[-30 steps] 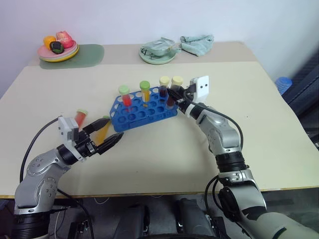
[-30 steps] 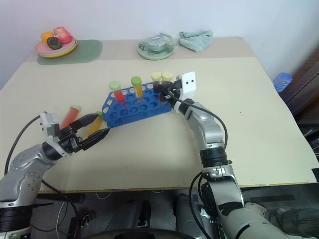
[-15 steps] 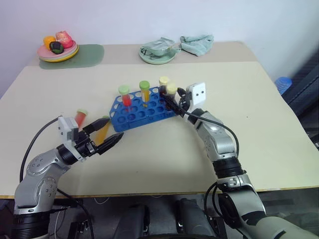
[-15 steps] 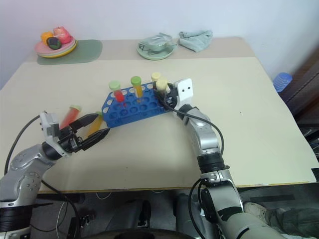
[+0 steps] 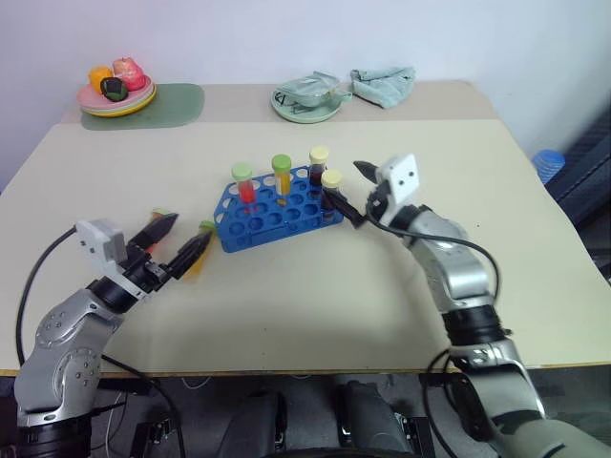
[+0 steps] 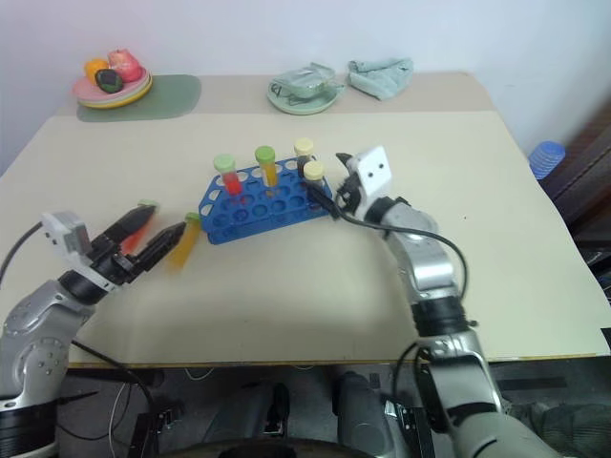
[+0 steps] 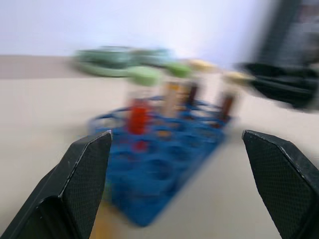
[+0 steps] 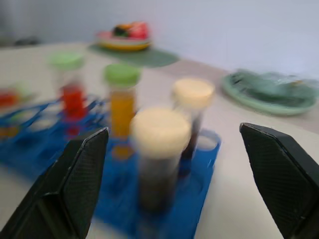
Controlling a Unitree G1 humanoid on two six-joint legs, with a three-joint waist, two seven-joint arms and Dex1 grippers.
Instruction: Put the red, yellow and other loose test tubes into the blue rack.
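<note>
Rack (image 5: 277, 205) is seen mid-table with four tubes upright. Right gripper (image 5: 358, 193), spread and empty, sits just beside it. Left gripper (image 5: 178, 241), spread, flanks a loose yellow tube (image 5: 200, 250).

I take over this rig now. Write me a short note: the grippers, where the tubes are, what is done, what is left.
Left gripper: open, holding nothing, beside the two loose tubes.
Right gripper: open, holding nothing, just right of the blue rack.
Done: four tubes stand in the rack, red, yellow and two dark ones.
Left: the red tube and the yellow tube on the table, left of the rack.
</note>
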